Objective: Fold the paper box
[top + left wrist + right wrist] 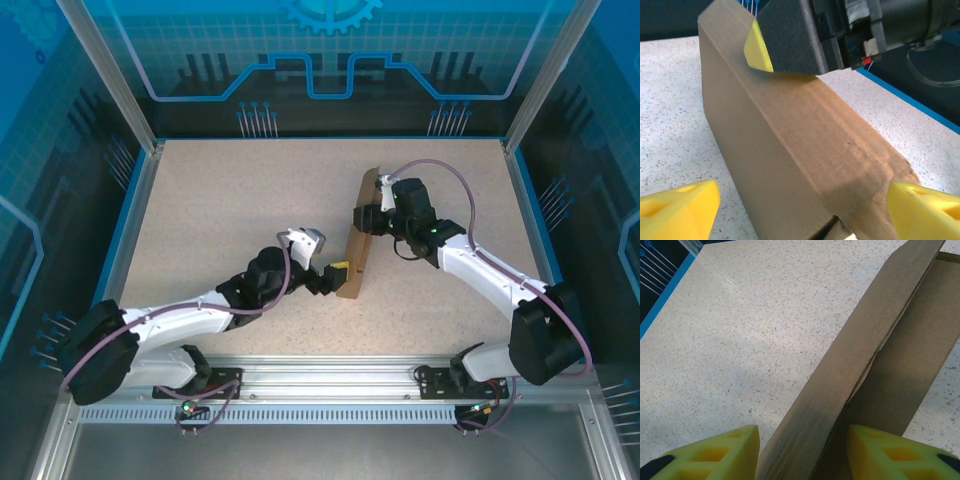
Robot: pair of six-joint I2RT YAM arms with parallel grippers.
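Between our left gripper's (800,205) spread fingers the paper box (790,150) stands on edge, barring the way straight ahead. Beyond it, the right gripper (802,452) clamps the box's upper edge. Left of both grippers, open table (220,200) gives us passage.
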